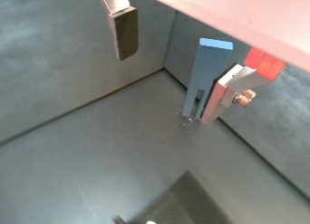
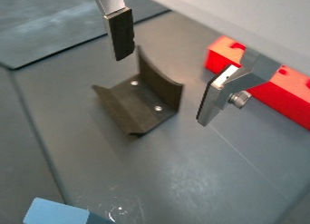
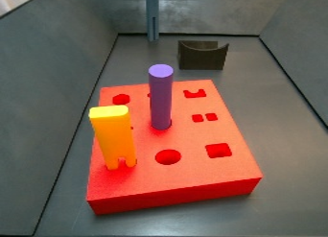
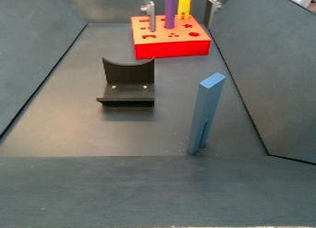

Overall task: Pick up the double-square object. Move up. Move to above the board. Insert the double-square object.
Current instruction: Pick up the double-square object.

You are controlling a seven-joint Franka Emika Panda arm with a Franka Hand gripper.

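Observation:
The double-square object (image 4: 206, 112) is a tall slate-blue peg. It stands upright on the grey floor by a side wall, with its two prongs down. It also shows in a wrist view (image 1: 204, 75), in a side view (image 3: 152, 14) and, top end only, in a wrist view (image 2: 54, 212). The board (image 3: 193, 174) is a thick red block with cut holes, and it also shows in a side view (image 4: 173, 45). My gripper (image 1: 176, 64) is open and empty, well above the floor and apart from the peg. In a wrist view the gripper (image 2: 169, 64) hangs over the fixture.
The dark fixture (image 4: 126, 81) stands mid-floor between the peg and the board, and also shows in a wrist view (image 2: 140, 101). A purple cylinder (image 3: 160, 95) and a yellow forked peg (image 3: 111, 135) stand in the board. Grey walls enclose the floor.

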